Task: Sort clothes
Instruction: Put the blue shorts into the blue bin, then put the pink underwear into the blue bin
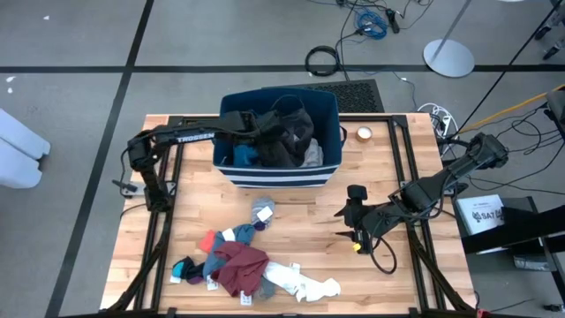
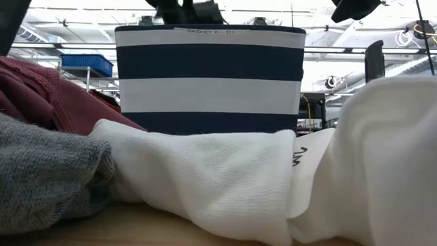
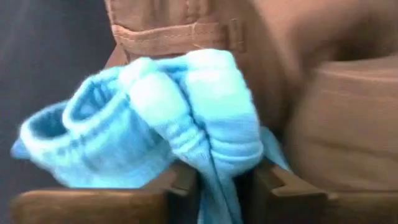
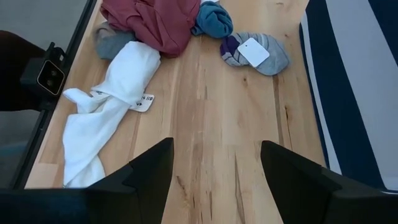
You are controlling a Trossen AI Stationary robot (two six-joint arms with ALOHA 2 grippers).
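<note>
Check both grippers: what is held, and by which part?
Left gripper, over the bin: a light blue sock between its fingers by a hanging fold. Right gripper: open, empty.

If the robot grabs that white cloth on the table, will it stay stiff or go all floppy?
Probably floppy: the white garment lies crumpled and twisted on the wooden table, so it would likely droop from the end effector. It looks light and soft, so a push would probably bunch it up rather than slide it whole. It should not roll.
</note>
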